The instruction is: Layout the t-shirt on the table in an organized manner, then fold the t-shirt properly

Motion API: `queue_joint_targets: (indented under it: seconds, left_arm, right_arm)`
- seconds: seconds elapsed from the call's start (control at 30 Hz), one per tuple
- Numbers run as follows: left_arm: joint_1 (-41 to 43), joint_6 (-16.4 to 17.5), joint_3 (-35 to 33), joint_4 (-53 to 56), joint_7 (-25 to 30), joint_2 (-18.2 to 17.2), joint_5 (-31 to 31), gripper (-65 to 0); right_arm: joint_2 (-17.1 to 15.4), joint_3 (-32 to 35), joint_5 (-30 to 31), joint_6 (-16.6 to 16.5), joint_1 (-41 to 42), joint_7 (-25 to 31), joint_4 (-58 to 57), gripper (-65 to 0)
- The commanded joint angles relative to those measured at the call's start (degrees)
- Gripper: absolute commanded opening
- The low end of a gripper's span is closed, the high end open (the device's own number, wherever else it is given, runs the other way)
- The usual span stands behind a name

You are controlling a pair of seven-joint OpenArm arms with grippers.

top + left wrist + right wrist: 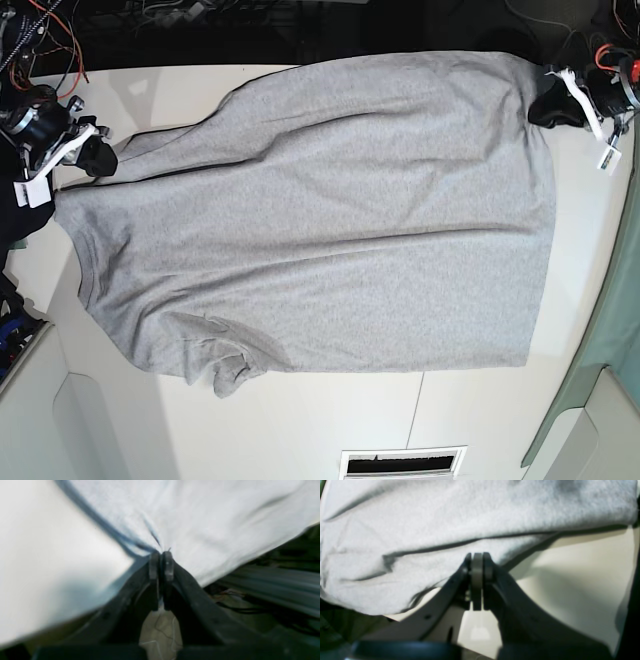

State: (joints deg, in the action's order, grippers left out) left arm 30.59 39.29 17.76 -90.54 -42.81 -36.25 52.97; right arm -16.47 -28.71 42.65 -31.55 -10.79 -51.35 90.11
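Observation:
The light grey t-shirt lies spread across the white table, wrinkled, with one sleeve bunched at the lower left. In the base view my left gripper sits at the shirt's upper right corner. The left wrist view shows this gripper shut, pinching the t-shirt beside its dark trim, above the table. My right gripper is at the shirt's left end. Up close, that gripper is shut but empty above the t-shirt at its edge, over the table.
Loose wires lie behind the table at the upper left. A slotted vent is set into the table's near edge, and a thin seam runs towards it. A pale green surface borders the right side.

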Motion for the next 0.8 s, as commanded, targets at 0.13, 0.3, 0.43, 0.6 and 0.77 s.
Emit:
queue_joint_targets:
  seconds: [0.13,0.3,0.43,0.6,0.77]
  left_arm:
    - [0.02,0.71,6.27,-5.27,-0.76,-1.40,5.27,-65.0]
    - [-0.11,0.71,11.21,-5.33,-0.76,-2.05,6.40,-65.0]
    - [-0.11,0.71,11.08,-5.29,-0.74,-2.84,6.21,-65.0]
    - [-0.11,0.71,11.08,-5.27,-0.50,-2.82,6.14,-65.0]
    - [-0.09,0.71,11.08,-5.27,-0.57,-2.80,6.05,-65.0]
  right_arm:
    - [-0.85,-3.85,3.06,-0.42,0.44,0.09,2.34,-65.0]
    - [-0.90,-7.34,3.87,-1.16,0.79,0.57,4.04,-65.0]
    - [-0.96,-6.60,2.56,-1.29,0.74,1.31,3.91,-65.0]
    - [-0.59,-4.02,1.03,-1.25,-0.35,0.28,2.69,-65.0]
    - [-0.48,-2.93,0.37,-1.22,-5.27,2.25,2.67,-38.0]
